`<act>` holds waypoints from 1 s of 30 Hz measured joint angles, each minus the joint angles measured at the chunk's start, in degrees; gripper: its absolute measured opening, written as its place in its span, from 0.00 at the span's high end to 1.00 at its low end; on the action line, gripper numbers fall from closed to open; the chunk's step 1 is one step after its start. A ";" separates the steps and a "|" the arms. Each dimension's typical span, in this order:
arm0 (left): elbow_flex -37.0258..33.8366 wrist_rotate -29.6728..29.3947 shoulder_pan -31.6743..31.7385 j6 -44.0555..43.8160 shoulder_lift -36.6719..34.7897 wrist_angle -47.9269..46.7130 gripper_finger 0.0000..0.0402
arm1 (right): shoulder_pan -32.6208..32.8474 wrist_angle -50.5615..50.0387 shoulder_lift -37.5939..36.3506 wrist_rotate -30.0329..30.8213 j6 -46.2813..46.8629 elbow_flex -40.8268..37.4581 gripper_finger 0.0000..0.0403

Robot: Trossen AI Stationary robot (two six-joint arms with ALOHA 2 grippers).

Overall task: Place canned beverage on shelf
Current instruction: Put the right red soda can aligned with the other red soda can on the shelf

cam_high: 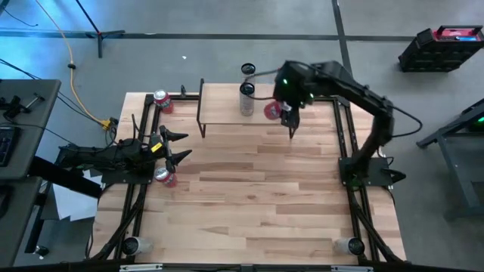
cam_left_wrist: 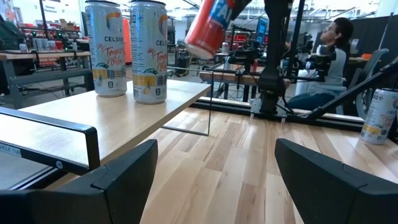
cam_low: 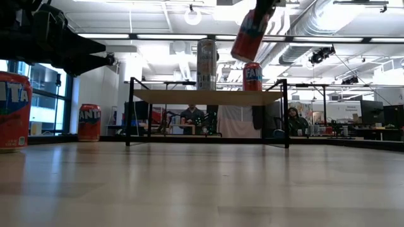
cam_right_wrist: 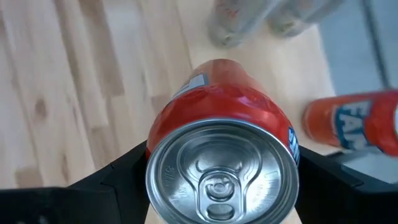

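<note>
My right gripper (cam_high: 289,119) is shut on a red can (cam_high: 271,109), held tilted in the air above the right end of the shelf (cam_high: 227,113), a light plank on thin black legs at the table's far side. In the low view the can (cam_low: 251,31) hangs above the shelf top (cam_low: 177,96). Two tall Celsius cans (cam_left_wrist: 149,53) stand on the shelf. A red Fanta can (cam_low: 252,77) shows upright at the shelf's right end. My left gripper (cam_high: 175,145) is open and empty at the table's left. My right gripper pinches the red can's round wall near its top end (cam_right_wrist: 163,134) between its two fingers (cam_right_wrist: 127,171), one on each side. The lid with the pull tab (cam_right_wrist: 221,180) faces the wrist. The can is lifted clear and tilted, its bottom end lower.
A red can (cam_high: 165,175) stands on the table just near of my left gripper, and another (cam_high: 161,100) at the far left corner. A further tall can (cam_left_wrist: 379,115) stands on the table at the near right corner. Black frame rails run along both table sides. People sit behind the table.
</note>
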 joint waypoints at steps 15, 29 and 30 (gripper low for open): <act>-0.01 0.00 -0.01 0.02 0.01 0.00 0.22 | -10.23 0.25 1.23 -10.28 -8.75 0.60 0.29; -0.01 0.00 -0.01 0.02 0.01 0.00 0.22 | -10.99 -0.23 1.98 -13.06 -14.13 0.38 0.29; 0.00 0.00 -0.01 0.02 0.00 0.00 0.22 | -11.08 -0.49 2.31 -13.08 -14.30 0.38 0.29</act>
